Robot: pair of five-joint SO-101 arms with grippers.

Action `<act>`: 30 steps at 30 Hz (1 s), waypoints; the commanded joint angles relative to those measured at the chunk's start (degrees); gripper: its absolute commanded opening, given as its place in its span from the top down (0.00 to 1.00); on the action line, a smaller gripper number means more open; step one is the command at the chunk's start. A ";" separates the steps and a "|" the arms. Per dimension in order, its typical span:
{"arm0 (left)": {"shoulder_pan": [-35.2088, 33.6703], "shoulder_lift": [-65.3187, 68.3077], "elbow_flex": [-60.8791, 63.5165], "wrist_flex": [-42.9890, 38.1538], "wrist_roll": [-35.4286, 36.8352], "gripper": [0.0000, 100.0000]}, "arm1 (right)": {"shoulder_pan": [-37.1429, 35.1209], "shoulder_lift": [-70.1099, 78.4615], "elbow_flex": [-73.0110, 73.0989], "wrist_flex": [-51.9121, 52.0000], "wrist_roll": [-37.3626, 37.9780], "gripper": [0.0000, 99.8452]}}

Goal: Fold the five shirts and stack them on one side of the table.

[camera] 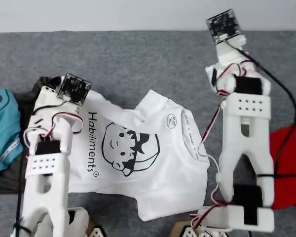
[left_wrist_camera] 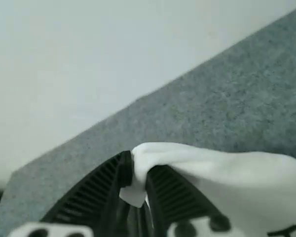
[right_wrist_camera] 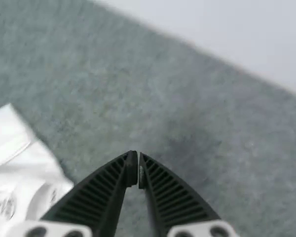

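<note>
A white shirt (camera: 138,153) with a cartoon face print lies spread across the middle of the grey table, partly rumpled. My left arm (camera: 47,163) stands over the shirt's left edge. The left gripper (left_wrist_camera: 136,174) is shut on a pinch of the white shirt (left_wrist_camera: 222,177), lifted a little above the table. My right arm (camera: 246,123) stretches to the back of the table, right of the shirt. Its gripper (right_wrist_camera: 136,170) is shut with nothing in it, above bare grey cloth, with the white shirt's sleeve (right_wrist_camera: 17,163) off to one side.
A teal shirt (camera: 2,128) lies on a dark shirt (camera: 27,98) at the table's left edge. A red shirt (camera: 288,163) lies at the right edge beside the right arm. The grey table (camera: 138,64) runs to a pale wall at the back.
</note>
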 commanded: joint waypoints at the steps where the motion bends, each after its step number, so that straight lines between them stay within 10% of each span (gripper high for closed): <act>1: 0.26 0.88 -4.00 9.41 0.62 1.00 | -2.51 3.30 -6.07 5.23 -0.79 0.99; 12: 0.09 1.23 -3.74 34.64 0.62 1.00 | -11.82 22.99 -23.38 21.23 -0.88 0.99; 20: 0.18 1.23 -1.71 36.92 0.62 1.00 | -17.98 39.78 -42.02 28.44 -1.05 0.80; 30: 0.26 1.23 2.68 36.84 0.62 1.00 | -20.70 58.77 -64.35 32.22 -8.26 0.78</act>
